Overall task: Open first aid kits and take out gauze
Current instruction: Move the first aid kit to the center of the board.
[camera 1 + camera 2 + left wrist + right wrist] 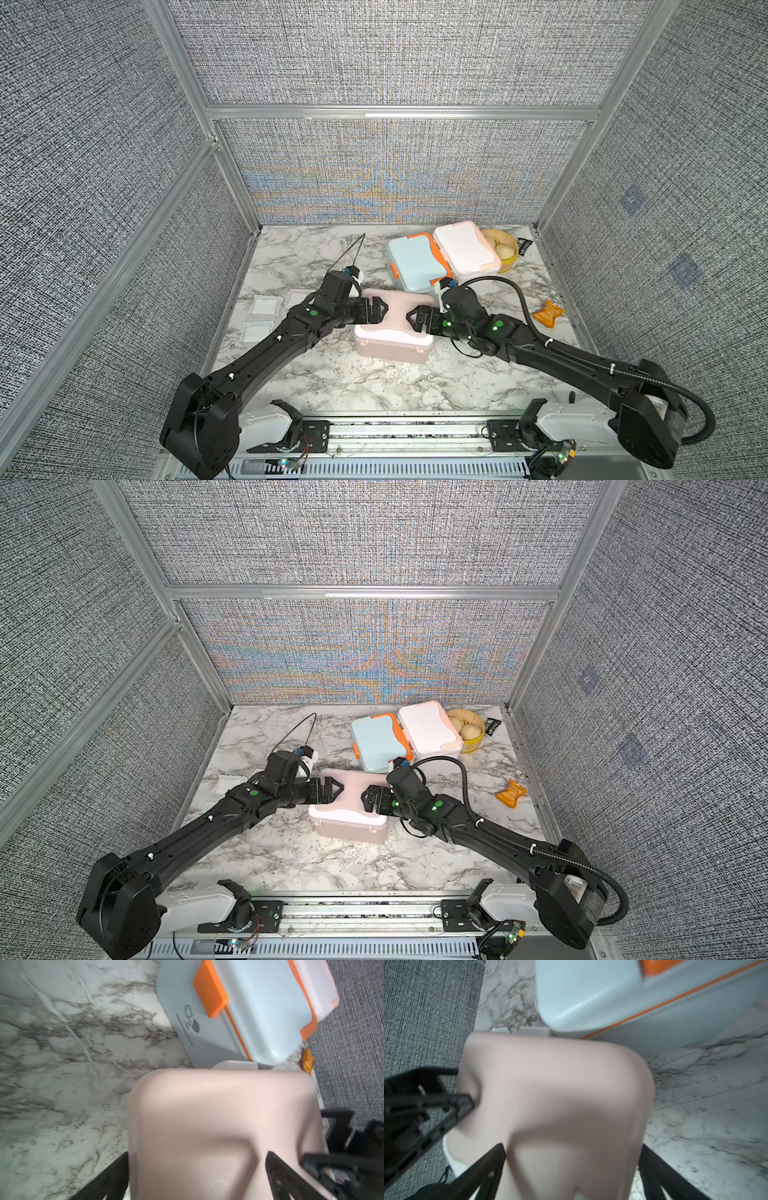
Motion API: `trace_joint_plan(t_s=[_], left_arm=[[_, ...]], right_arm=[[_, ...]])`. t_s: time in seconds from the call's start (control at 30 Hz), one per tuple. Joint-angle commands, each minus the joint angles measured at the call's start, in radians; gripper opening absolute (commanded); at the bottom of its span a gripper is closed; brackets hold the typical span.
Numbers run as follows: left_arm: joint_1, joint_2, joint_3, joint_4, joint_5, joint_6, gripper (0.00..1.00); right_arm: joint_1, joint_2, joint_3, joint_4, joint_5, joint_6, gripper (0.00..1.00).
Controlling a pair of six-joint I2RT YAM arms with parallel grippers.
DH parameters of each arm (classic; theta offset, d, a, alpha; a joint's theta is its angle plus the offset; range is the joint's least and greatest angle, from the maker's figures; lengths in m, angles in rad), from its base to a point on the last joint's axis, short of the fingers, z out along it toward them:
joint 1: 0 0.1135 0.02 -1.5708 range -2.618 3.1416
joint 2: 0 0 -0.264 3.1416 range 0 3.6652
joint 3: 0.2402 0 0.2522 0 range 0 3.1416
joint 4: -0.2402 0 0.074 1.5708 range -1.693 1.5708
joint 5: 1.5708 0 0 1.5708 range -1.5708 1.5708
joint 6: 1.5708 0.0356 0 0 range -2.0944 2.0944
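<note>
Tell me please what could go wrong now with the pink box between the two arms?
1. The blue kit stands right behind the pink kit; an opening lid may hit it.
2. Both jaws are open over the lid and nothing holds the base: it may slide or tip.
3. The gauze pads lie near the edge of the table beside the left arm, which may sweep them off.

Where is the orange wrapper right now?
In both top views the orange wrapper lies on the marble table near its right edge, beyond the right arm and nearer us than the yellow basket.
</note>
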Motion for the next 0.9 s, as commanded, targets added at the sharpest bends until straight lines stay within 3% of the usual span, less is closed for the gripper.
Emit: trace_joint_plan(t_s=[0.0,0.07,0.2,0.27,0.47,0.6,0.73,0.87], left_arm=[[-0.065,-0.029,-0.022,0.115,0.114,-0.050,0.99],[-0.065,-0.060,-0.045,0.111,0.084,-0.047,0.99],[-0.058,-0.142,-0.061,0.068,-0.095,0.011,1.00],[-0.039,-0.159,-0.039,0.054,-0.109,0.037,0.99],[-0.022,-0.015,0.106,0.086,-0.021,0.114,0.99],[-0.015,0.105,0.222,0.074,-0.018,0.168,0.99],[-0.007,0.203,0.291,0.056,-0.015,0.190,0.99],[-0.005,0.264,0.307,0.054,0.143,0.195,0.99]], right_arm=[[-0.051,-0.044,0.017,-0.001,-0.061,-0.064,0.99],[-0.081,-0.095,0.026,-0.080,-0.041,-0.090,0.99],[-0.111,-0.231,0.023,-0.251,0.001,-0.137,0.99],[-0.111,-0.303,0.016,-0.311,-0.007,-0.158,0.99],[-0.086,-0.467,-0.030,-0.415,-0.221,-0.145,0.99],[0.038,-0.522,-0.072,-0.424,-0.235,-0.078,0.99],[0.155,-0.499,-0.140,-0.257,-0.256,0.014,0.99],[0.196,-0.379,-0.150,-0.138,-0.224,0.054,0.99]])
